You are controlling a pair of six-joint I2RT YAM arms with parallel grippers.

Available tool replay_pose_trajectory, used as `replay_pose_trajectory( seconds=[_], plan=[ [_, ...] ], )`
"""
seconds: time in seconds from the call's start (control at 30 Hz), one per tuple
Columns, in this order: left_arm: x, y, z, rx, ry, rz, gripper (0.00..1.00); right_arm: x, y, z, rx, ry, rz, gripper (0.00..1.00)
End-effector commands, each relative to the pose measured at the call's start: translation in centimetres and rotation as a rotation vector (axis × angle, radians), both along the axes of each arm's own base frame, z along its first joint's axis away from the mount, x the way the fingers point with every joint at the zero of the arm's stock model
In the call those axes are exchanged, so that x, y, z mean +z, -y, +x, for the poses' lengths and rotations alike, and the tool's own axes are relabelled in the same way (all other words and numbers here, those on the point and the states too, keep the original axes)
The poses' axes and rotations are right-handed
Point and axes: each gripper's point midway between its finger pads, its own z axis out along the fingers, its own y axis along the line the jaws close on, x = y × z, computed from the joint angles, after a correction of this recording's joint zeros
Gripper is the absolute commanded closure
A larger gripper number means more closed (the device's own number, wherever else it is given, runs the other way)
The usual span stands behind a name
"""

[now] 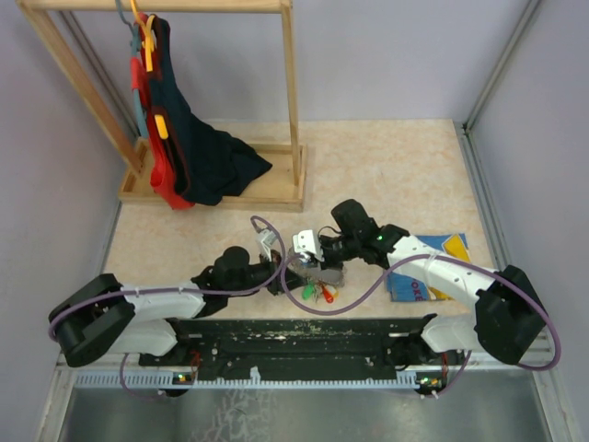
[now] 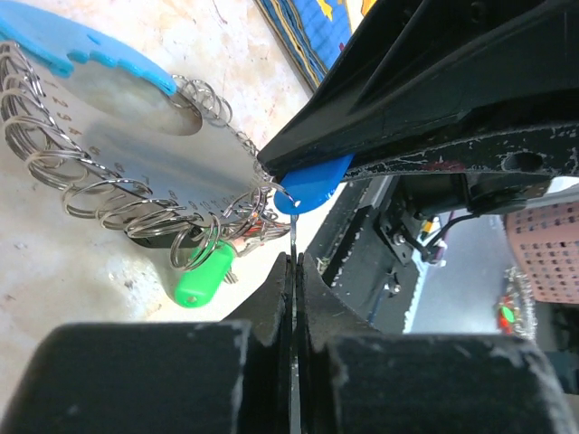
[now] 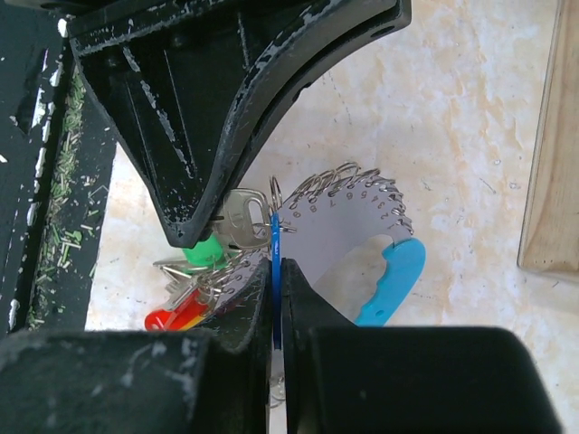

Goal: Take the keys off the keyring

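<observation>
Two arms met over one bunch of keys (image 1: 317, 293), which they held up above the table (image 1: 396, 175) near the picture book (image 1: 453, 250), on the side of the book toward the left arm. Four coloured heads could be counted: one green key (image 3: 204, 251), one red key (image 3: 165, 318), one orange-yellow key (image 3: 194, 310) touching the red, and one blue key (image 2: 313, 186). A bare silver key (image 3: 241, 220) sat just beside the green one.

The keyring (image 2: 136, 136) looked like a flat grey tab printed with a row of small numbers, with a light-blue piece along one edge. Many thin silvery rings were threaded through its rim, too many and too overlapped to count.

The left gripper (image 2: 294, 259) had its jaws pressed together with no gap, pinching the bare silver key that ran up to the ring beside the blue key. The right gripper (image 3: 275, 264) was likewise closed tight, clamped on the blue key's plastic head – seen edge-on from its own wrist, flat-on from the left wrist. The two sets of fingertips stood just beside each other.

One wooden rack (image 1: 221, 195) hung with dark and red clothes stood well apart from the book, at the table's far corner on the left arm's side.
</observation>
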Motion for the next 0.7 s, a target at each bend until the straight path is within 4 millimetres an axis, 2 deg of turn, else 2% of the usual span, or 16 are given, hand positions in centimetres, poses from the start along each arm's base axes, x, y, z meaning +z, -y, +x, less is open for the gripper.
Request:
replay_pose_trajectory(
  seconds=[0.0,0.13,0.37,0.67],
  plan=[
    [1.9,0.0,0.8,0.068,-0.09,-0.072,1.0,3.5,-1.1,0.5,0.039,0.068,0.094,0.95],
    [2.2,-0.1,1.0,0.063,-0.102,-0.103,1.0,3.7,-1.1,0.4,0.037,0.069,0.098,0.88],
    [2.1,0.2,0.8,0.029,-0.095,-0.115,1.0,4.2,-1.1,0.9,0.0,0.071,0.1,0.68],
    [2.4,0.2,1.0,0.024,-0.169,-0.158,1.0,4.7,-0.9,1.0,-0.006,0.078,0.11,0.59]
  ],
)
